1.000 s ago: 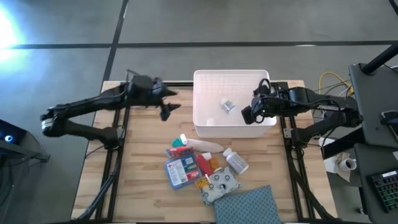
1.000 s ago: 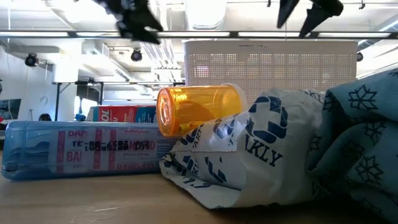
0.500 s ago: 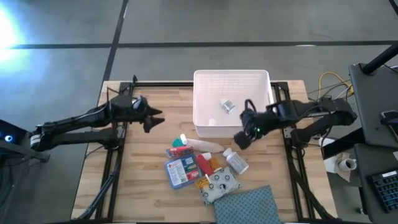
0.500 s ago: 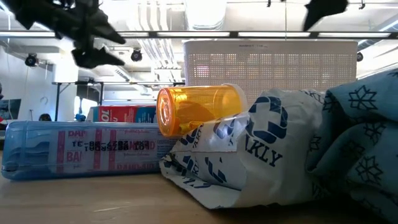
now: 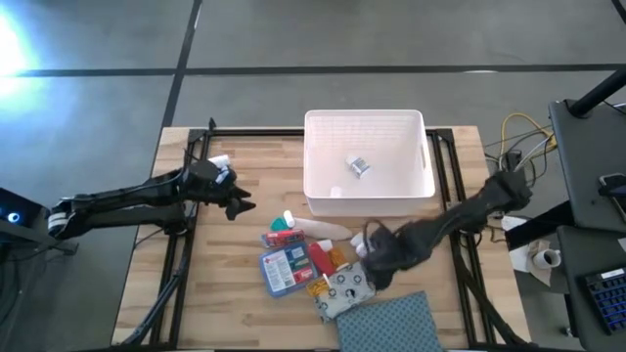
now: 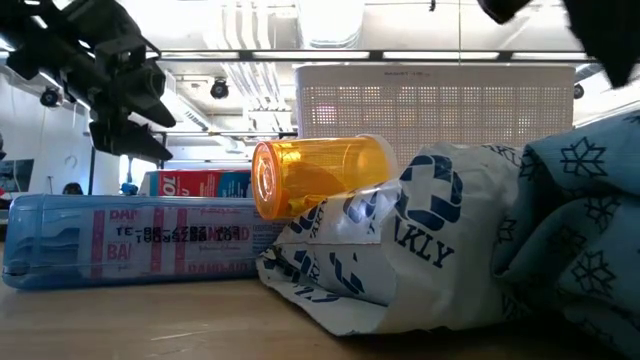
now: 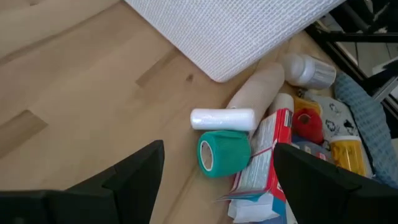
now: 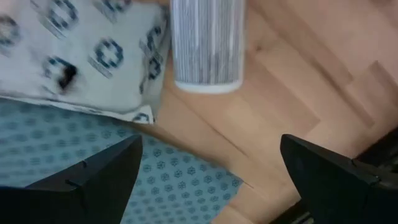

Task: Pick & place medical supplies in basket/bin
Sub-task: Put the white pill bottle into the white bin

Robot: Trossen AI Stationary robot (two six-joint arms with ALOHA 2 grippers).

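The supplies lie in a heap near the table's near edge: a blue-and-red flat packet (image 5: 284, 270), a red pack (image 5: 321, 256), an orange bottle (image 6: 320, 175), a white patterned pouch (image 8: 74, 56), a green roll (image 7: 224, 154) and a white tube (image 7: 222, 118). A white pill bottle (image 8: 208, 43) lies on its side beside the pouch. My right gripper (image 8: 210, 143) is open, low over this bottle. My left gripper (image 7: 217, 162) hovers open, left of the heap, facing the green roll. The white bin (image 5: 367, 161) stands behind the heap with one small item (image 5: 358, 166) inside.
A blue-grey dotted cloth (image 5: 391, 323) lies at the near edge, partly under the pouch. Bare wood shows left of the heap (image 5: 215, 284) and right of the bin. The table's black frame rails (image 5: 445, 176) run along both sides.
My right gripper has left the bin's right rim and swung toward the near edge and down, ending over the white pill bottle. My left gripper has drawn back from beside the bin, toward the near and left edges, and has come lower. No supply has moved.
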